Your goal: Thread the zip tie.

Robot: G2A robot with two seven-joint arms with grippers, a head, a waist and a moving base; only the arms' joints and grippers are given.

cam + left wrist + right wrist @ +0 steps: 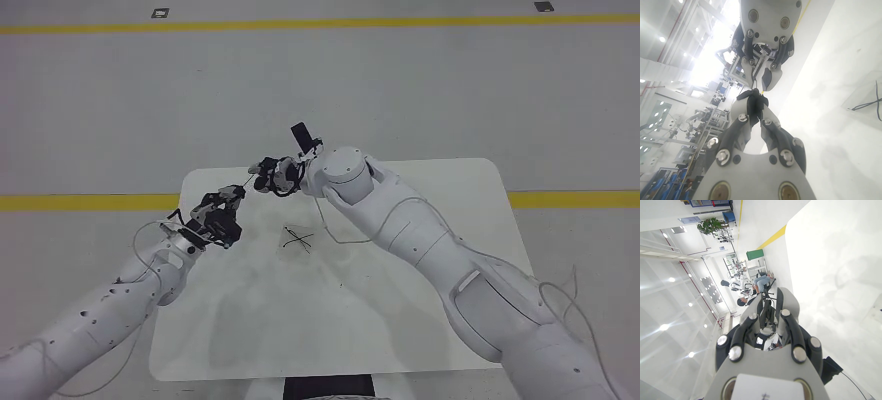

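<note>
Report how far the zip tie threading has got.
Done: a zip tie is off the table, raised between the two claws. In hand: the left claw is shut on it, facing the right claw close up. Left: no closed loop is visible; other zip ties lie loose.

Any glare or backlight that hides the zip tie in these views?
Left wrist view: strong backlight, so the zip tie reads as a thin dark silhouette; right wrist view: ceiling lamps flare into streaks; top view: even light, the tie a faint line.
</note>
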